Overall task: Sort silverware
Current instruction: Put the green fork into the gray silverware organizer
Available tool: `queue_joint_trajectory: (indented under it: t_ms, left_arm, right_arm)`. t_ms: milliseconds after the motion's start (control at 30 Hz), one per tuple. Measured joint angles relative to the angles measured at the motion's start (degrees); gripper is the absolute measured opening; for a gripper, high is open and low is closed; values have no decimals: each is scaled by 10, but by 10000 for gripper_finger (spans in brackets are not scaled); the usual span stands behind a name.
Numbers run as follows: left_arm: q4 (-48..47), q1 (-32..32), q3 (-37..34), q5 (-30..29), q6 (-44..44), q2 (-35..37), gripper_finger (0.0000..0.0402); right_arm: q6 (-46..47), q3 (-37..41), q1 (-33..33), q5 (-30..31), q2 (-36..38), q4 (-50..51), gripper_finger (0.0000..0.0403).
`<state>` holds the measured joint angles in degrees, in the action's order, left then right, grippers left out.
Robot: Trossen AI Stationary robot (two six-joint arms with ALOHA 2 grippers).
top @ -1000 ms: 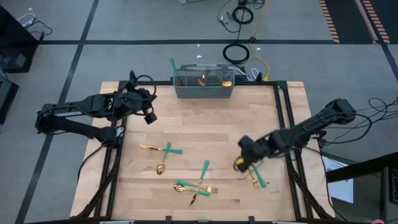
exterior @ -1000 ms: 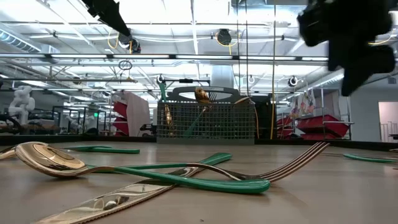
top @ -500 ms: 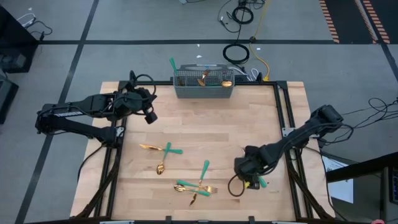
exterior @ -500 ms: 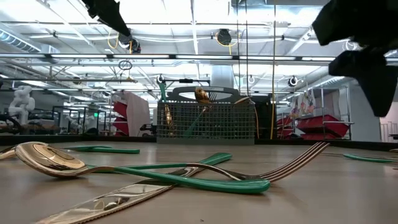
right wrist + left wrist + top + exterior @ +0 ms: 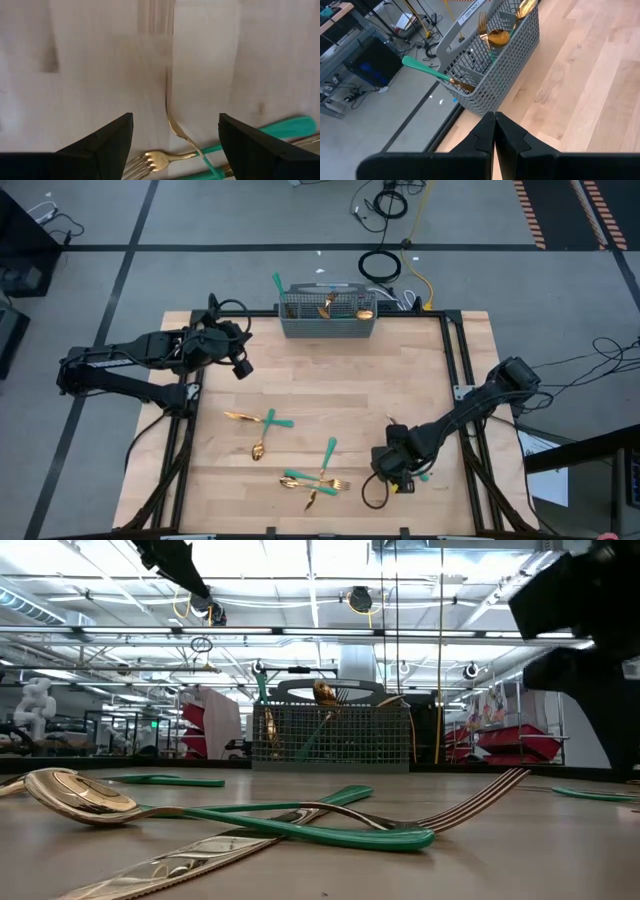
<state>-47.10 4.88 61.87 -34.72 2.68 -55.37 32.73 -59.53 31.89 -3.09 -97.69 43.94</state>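
Right gripper [image 5: 392, 471] is held wide open above forks [image 5: 165, 156] near the table's [image 5: 330, 380] front; few pieces are sorted into the basket [image 5: 327, 313], several remain scattered [image 5: 318, 475].

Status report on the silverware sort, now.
Right gripper open, low over gold, teal-handled forks. Left gripper shut, idle near grey wire-mesh basket. Nothing blocking.
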Motion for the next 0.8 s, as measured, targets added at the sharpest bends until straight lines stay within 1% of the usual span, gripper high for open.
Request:
queue_joint_trajectory:
  t_ms: [133, 200, 267, 367, 500, 533, 667, 733, 800]
  left_arm:
    - [-6, 0, 0, 0, 0, 0, 15]
    - [-8, 0, 0, 0, 0, 0, 15]
    - [-12, 0, 0, 0, 0, 0, 15]
    - [-19, 0, 0, 0, 0, 0, 15]
    - [-21, 0, 0, 0, 0, 0, 15]
    - [-22, 0, 0, 0, 0, 0, 15]
    - [-21, 0, 0, 0, 0, 0, 15]
    - [-21, 0, 0, 0, 0, 0, 15]
    - [-21, 0, 0, 0, 0, 0, 15]
  right_arm:
    - [12, 0, 6, 0, -34, 9, 272]
    - [22, -2, 5, 1, -53, 14, 258]
    - [26, -3, 5, -3, -67, 14, 233]
    - [40, -3, 3, -7, -77, 13, 169]
    - [74, -2, -7, -19, -66, 13, 36]
    - [86, -1, -9, -21, -61, 10, 19]
    - [153, 3, -25, -4, -29, 8, 3]
    - [181, 0, -34, 25, 1, 7, 2]
    - [205, -9, -46, 66, 33, 13, 1]
